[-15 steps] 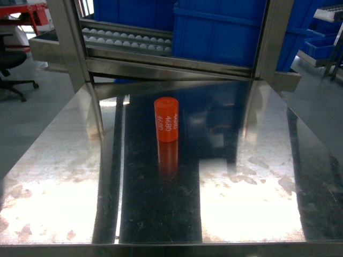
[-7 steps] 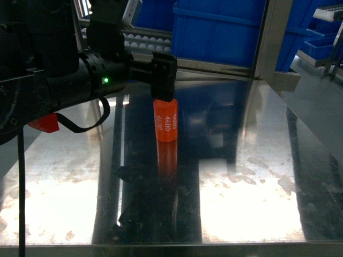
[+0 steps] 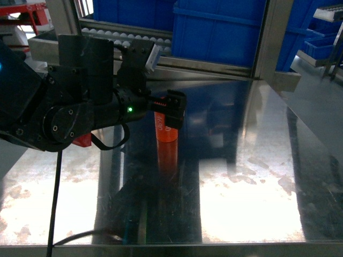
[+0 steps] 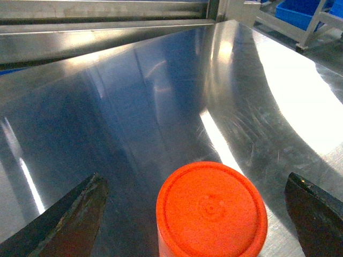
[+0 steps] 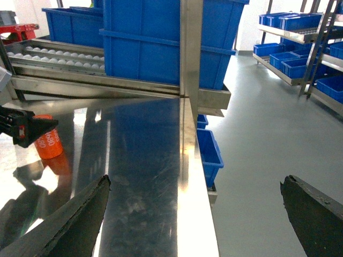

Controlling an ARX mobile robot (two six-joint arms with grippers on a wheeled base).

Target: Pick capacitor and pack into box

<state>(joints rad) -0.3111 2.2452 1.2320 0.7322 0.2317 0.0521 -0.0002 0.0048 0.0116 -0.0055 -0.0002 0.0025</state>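
Note:
The capacitor point(image 3: 167, 134) is an orange-red cylinder with white print, standing upright on the steel table point(image 3: 252, 182). My left gripper point(image 3: 171, 111) is open and lowered over its upper part. In the left wrist view the capacitor's round top point(image 4: 211, 209) sits between the two spread dark fingers point(image 4: 80, 214), with a gap on each side. The right wrist view shows the capacitor point(image 5: 48, 143) at far left behind a left finger point(image 5: 24, 128). My right gripper point(image 5: 194, 182) is open and holds nothing, above the table's right edge. The box is out of view.
Blue crates point(image 3: 214, 32) and a roller conveyor point(image 3: 128, 38) stand behind the table, with steel frame posts point(image 3: 268, 37) at the back corners. Right of the table edge point(image 5: 195, 214) are bare floor, a small blue bin point(image 5: 209, 152) and shelves of blue bins point(image 5: 295, 48).
The left arm came into view from the left a second ago. It then moved down, so its open fingers now straddle the capacitor's upper part. The capacitor has not moved.

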